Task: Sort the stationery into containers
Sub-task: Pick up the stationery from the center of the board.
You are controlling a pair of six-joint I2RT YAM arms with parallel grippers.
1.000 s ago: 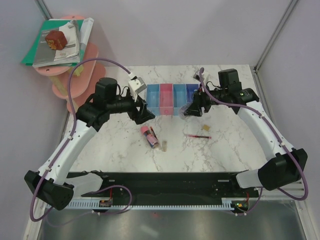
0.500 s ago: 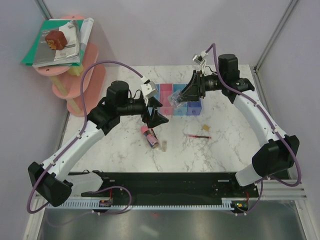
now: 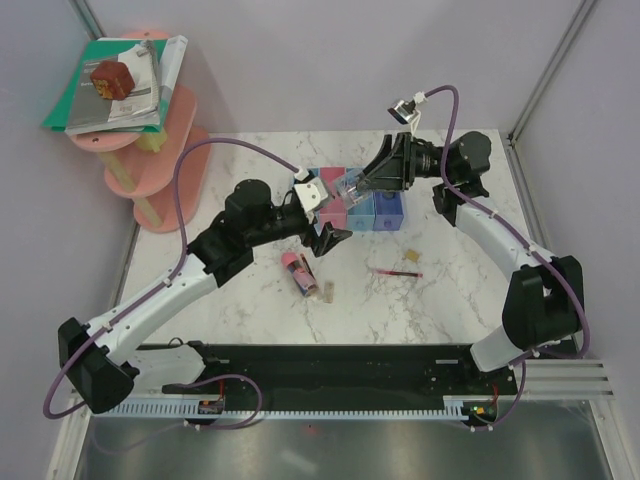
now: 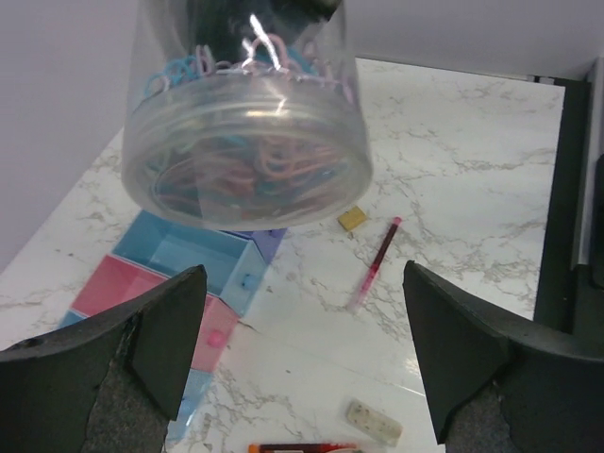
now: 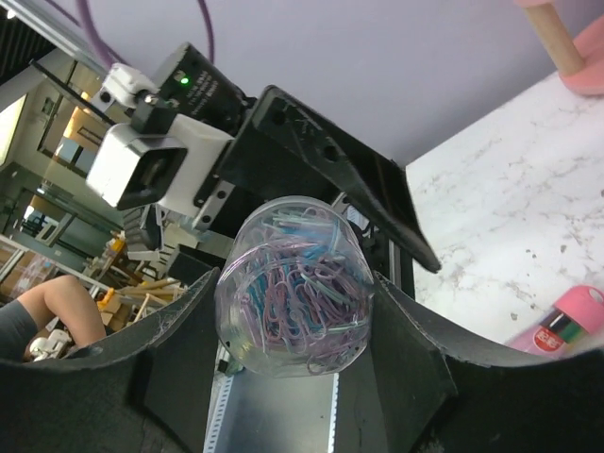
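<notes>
My right gripper [image 3: 352,188] is shut on the clear round roll full of coloured paper clips [image 5: 294,300] and holds it in the air over the row of trays [image 3: 392,212]. The roll also fills the top of the left wrist view [image 4: 245,123]. My left gripper [image 3: 327,238] is open and empty, just in front of the trays and below the roll. The pink-capped dark tube [image 3: 298,270], a tan block [image 3: 411,254] and the thin red pen [image 3: 397,272] lie on the marble. The grey blue-capped cylinder is not in view.
A tiered pink round shelf [image 3: 165,190] stands at the back left with stacked books and a brown block [image 3: 112,78] on top. A second small pale block [image 4: 375,422] lies near the tube. A metal frame post [image 3: 545,75] rises at the back right.
My right gripper has lifted the roll from beside the trays and carried it up and left over them. My left gripper has swung right and forward, to under the roll.
</notes>
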